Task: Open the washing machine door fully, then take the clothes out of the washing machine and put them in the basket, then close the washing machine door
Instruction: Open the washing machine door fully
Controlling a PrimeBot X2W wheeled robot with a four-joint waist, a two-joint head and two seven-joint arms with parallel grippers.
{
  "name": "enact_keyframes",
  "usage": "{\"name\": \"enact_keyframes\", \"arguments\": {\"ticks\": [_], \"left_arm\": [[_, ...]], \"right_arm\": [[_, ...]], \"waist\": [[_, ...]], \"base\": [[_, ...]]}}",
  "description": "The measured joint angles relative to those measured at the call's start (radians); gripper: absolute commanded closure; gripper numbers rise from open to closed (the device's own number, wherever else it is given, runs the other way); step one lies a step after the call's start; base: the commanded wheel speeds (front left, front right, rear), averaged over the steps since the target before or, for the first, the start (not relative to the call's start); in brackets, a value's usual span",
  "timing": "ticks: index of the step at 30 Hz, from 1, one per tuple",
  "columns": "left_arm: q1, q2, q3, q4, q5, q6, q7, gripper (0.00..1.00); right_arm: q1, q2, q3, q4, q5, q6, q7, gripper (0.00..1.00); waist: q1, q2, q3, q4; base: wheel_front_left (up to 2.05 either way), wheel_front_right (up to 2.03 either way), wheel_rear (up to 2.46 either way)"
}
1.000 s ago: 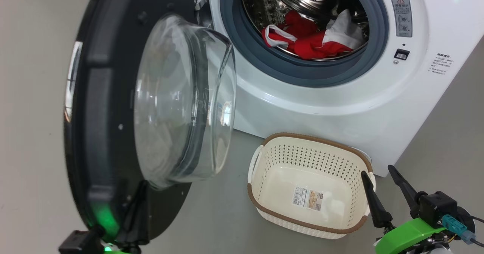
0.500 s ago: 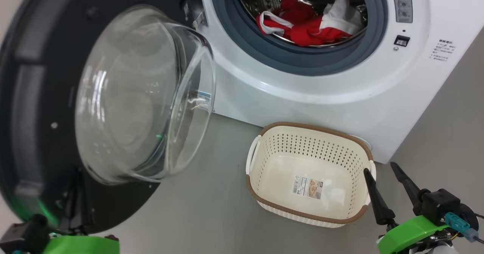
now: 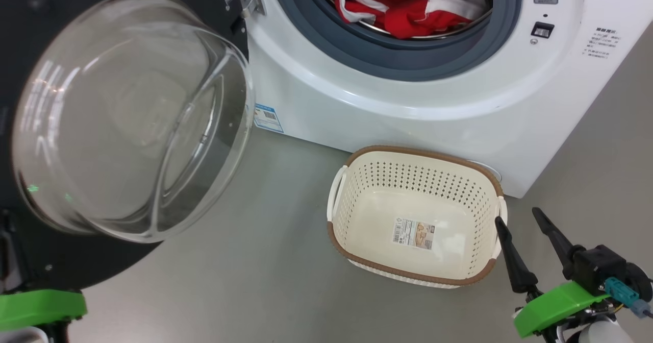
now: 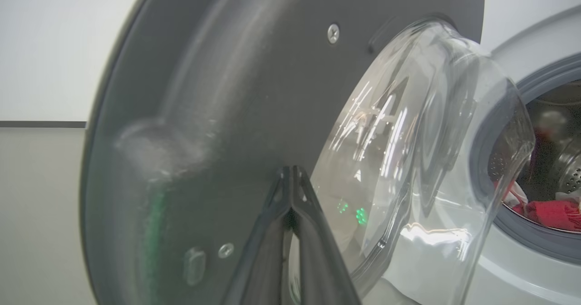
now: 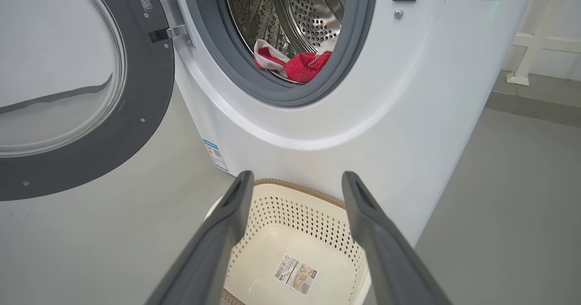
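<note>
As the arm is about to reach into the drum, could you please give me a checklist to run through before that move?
1. Black-rimmed round glass-bowl door swung clear of the opening of the white washing machine: ok.
2. Red-and-white fabric garment lying at the front lip of the steel drum: ok.
3. Cream perforated plastic basket upright before the machine, holding only a paper label: ok.
4. Right claw open: ok.
5. Left claw shut, tips at the door's inner face; free of it: cannot tell.

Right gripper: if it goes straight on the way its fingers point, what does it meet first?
Probably the white front of the washing machine, below the drum. The right gripper points over the basket, close above its far rim; depth is unclear, so it might clip that rim first.
</note>
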Motion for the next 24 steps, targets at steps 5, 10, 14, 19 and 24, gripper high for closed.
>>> {"name": "enact_keyframes", "arguments": {"ticks": [5,10,14,19,24], "left_arm": [[-0.054,0.001,0.071,0.04,0.035,-0.008,0.0,1.0],[-0.107,0.003,0.134,0.09,0.047,-0.011,0.0,1.0],[-0.142,0.027,0.175,0.137,0.056,-0.016,0.0,1.0],[-0.172,0.052,0.213,0.17,0.074,-0.017,0.0,1.0],[-0.194,0.065,0.236,0.187,0.091,-0.017,0.0,1.0]], "right_arm": [[-0.033,-0.001,-0.001,-0.004,0.0,0.0,0.0,0.0],[-0.035,-0.002,-0.001,-0.005,0.0,0.0,0.0,0.0],[-0.043,-0.004,0.0,-0.006,0.0,0.0,0.0,0.0],[-0.058,-0.008,-0.001,-0.01,-0.001,0.0,0.0,0.0],[-0.058,-0.011,-0.001,-0.011,-0.002,0.0,0.0,0.0]], "waist": [[0.0,0.0,0.024,-0.007],[0.0,0.0,0.044,-0.016],[0.0,0.0,0.057,-0.027],[0.0,0.0,0.071,-0.042],[0.0,0.0,0.083,-0.055]], "base": [[0.0,0.0,0.0],[0.0,0.0,0.0],[0.0,0.0,0.0],[0.0,0.0,0.0],[0.0,0.0,0.0]]}}
